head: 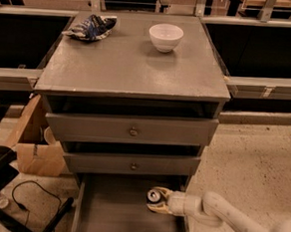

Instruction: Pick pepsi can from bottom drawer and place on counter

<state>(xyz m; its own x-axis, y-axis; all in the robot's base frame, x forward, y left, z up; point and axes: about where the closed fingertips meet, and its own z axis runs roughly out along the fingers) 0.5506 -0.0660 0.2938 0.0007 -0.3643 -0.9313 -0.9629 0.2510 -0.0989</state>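
Note:
The pepsi can [154, 195] is a small dark can with a silver top, held in my gripper above the floor of the bottom drawer [109, 210], which is pulled out below the cabinet. My gripper [158, 200] reaches in from the lower right on a white arm, and its tan fingers sit around the can. The counter [132, 62] is the grey cabinet top above.
A white bowl [166, 37] and a blue-and-white chip bag [92, 27] sit at the back of the counter. Two upper drawers with brass knobs [133, 132] are slightly ajar. A cardboard box [35, 150] and cables lie on the floor at left.

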